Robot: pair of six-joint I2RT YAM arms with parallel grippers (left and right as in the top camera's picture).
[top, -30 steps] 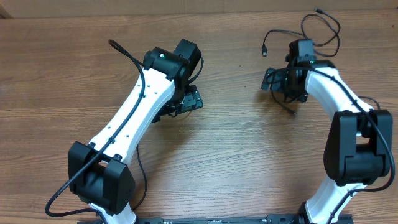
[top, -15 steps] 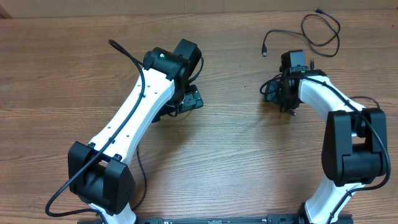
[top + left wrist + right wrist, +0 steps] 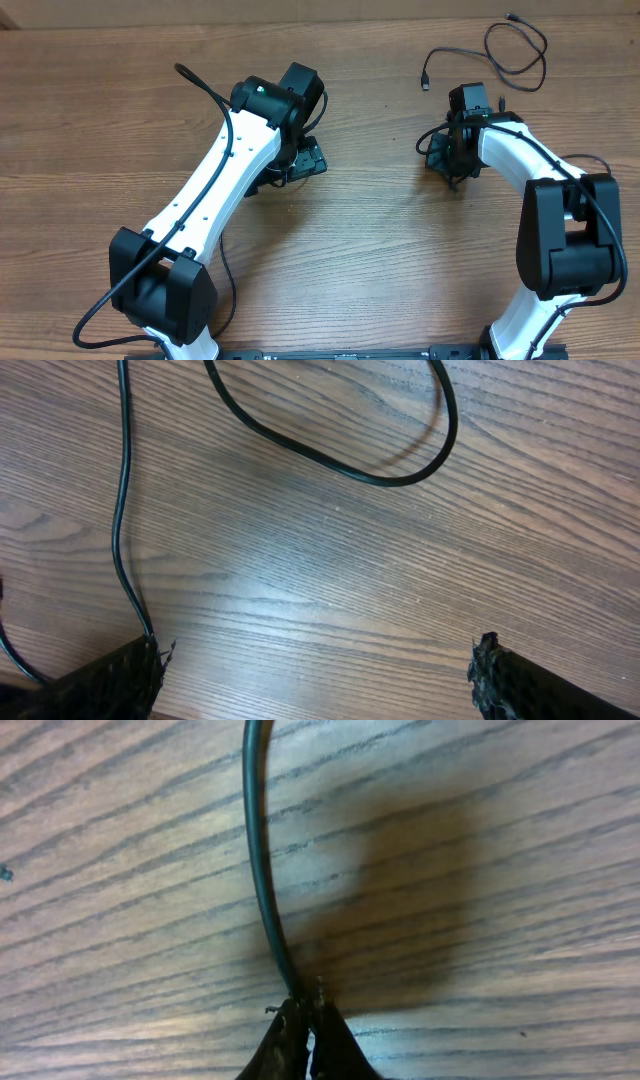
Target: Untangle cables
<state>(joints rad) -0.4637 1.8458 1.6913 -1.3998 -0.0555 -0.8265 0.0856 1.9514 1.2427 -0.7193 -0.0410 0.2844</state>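
Note:
A thin black cable point(image 3: 517, 45) lies looped at the far right of the table, with one plug point(image 3: 425, 84) pointing toward the middle. My right gripper point(image 3: 441, 152) is low over the wood just below that cable. In the right wrist view its jaws point(image 3: 305, 1012) are shut on a thin dark cable point(image 3: 261, 870) that runs away from the fingertips. My left gripper point(image 3: 307, 160) is open over bare wood left of centre. In its wrist view the left gripper point(image 3: 320, 662) has nothing between its fingers; one cable loop point(image 3: 340, 465) curves ahead and another cable strand point(image 3: 120, 520) runs down to the left finger point(image 3: 110, 680).
The thick black arm cable point(image 3: 200, 85) sticks out beside the left arm. The right arm's base point(image 3: 570, 240) stands at the near right and the left arm's base point(image 3: 165, 290) at the near left. The table's far edge point(image 3: 300, 22) runs along the top.
My right gripper has drawn back toward the near side and left, and its jaws have gone from open to shut on a cable. The left arm has not moved.

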